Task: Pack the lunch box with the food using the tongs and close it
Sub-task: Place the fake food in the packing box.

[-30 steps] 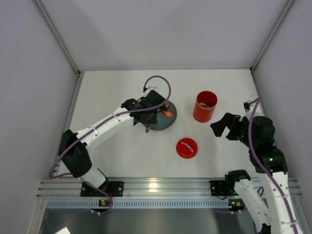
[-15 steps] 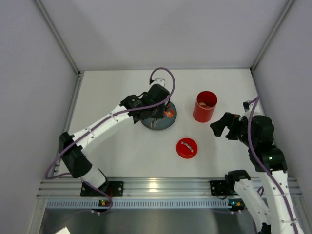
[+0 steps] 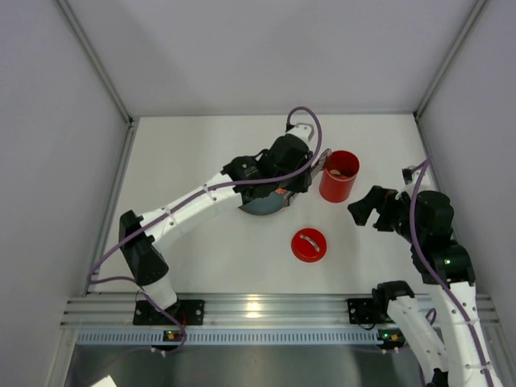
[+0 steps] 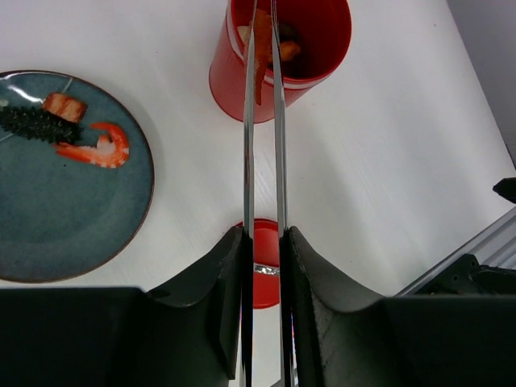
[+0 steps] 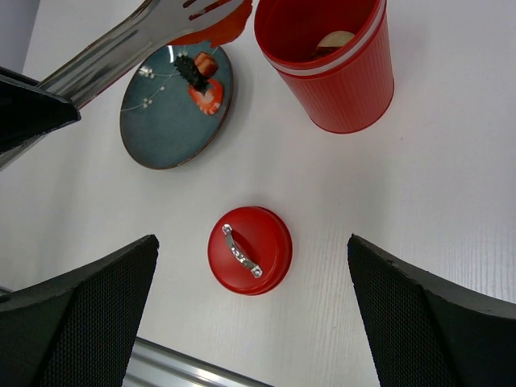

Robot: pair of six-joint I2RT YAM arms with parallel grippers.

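Observation:
My left gripper (image 4: 264, 234) is shut on the pale metal tongs (image 4: 279, 121), whose arms reach forward over the red lunch box (image 4: 234, 76). The tong tips pinch an orange-red piece of food (image 5: 216, 32) at the box's left rim. The box (image 3: 339, 185) stands upright and open with a beige disc (image 5: 334, 38) inside. More food lies on the plate: a shrimp (image 4: 101, 149), a dark piece (image 4: 32, 126) and an orange chunk (image 4: 64, 105). The red lid (image 5: 250, 250) lies handle up on the table. My right gripper (image 5: 251, 238) hangs open above it, holding nothing.
The blue-grey plate (image 4: 72, 210) sits left of the lunch box, half under my left arm (image 3: 201, 201) in the top view. The aluminium rail (image 3: 258, 310) runs along the near table edge. White walls close in the table at left, back and right.
My left arm has swung right from the plate to the lunch box, carrying the orange-red piece in the tongs. The right arm has not moved.

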